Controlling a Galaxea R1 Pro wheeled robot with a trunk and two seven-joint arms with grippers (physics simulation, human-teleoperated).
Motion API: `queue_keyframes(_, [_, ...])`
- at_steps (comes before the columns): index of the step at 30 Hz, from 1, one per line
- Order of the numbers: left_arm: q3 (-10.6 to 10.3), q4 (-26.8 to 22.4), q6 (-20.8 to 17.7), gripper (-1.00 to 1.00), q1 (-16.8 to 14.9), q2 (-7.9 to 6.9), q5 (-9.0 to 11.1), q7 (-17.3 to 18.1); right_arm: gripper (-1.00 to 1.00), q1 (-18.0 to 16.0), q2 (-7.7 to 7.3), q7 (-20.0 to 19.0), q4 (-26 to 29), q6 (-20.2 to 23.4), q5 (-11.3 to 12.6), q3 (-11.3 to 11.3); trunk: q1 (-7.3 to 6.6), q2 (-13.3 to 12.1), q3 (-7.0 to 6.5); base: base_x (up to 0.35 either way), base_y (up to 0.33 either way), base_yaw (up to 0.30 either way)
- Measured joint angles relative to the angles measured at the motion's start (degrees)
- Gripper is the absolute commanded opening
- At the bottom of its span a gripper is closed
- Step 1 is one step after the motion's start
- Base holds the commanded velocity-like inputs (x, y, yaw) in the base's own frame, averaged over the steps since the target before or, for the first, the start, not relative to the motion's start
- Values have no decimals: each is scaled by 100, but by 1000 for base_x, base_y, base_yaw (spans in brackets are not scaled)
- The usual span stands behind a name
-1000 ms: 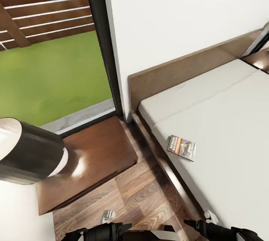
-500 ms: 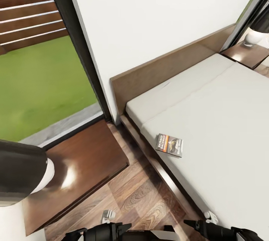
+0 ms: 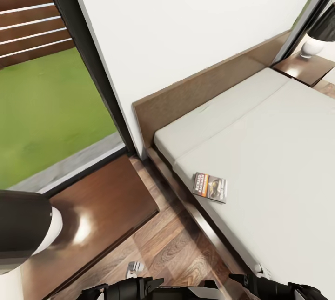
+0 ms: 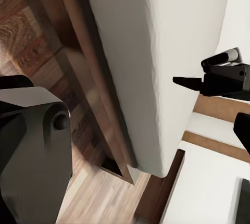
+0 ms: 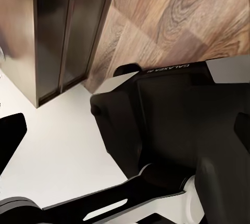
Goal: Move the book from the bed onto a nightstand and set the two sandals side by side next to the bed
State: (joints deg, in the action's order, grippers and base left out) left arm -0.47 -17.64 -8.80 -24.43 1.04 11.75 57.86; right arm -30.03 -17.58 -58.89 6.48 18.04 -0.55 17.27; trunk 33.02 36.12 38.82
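Lying on bed (image 3: pixel 279 151), book (image 3: pixel 210 187), claws seemingly apart

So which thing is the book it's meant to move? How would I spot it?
Find the big low bed with the pale mattress against the white wall. Near the mattress edge that faces the wood floor, toward the headboard end, a small thin paperback, the book, lies flat. It is the one object on the plain mattress, with an orange and white cover and a dark picture.
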Motion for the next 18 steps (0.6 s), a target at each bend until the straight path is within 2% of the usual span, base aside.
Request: queue_keyframes(18, [0, 1, 0, 100, 0, 3, 0, 0, 100, 0, 0, -8, 0, 0, 0, 0, 1, 0, 0, 4, 0, -229])
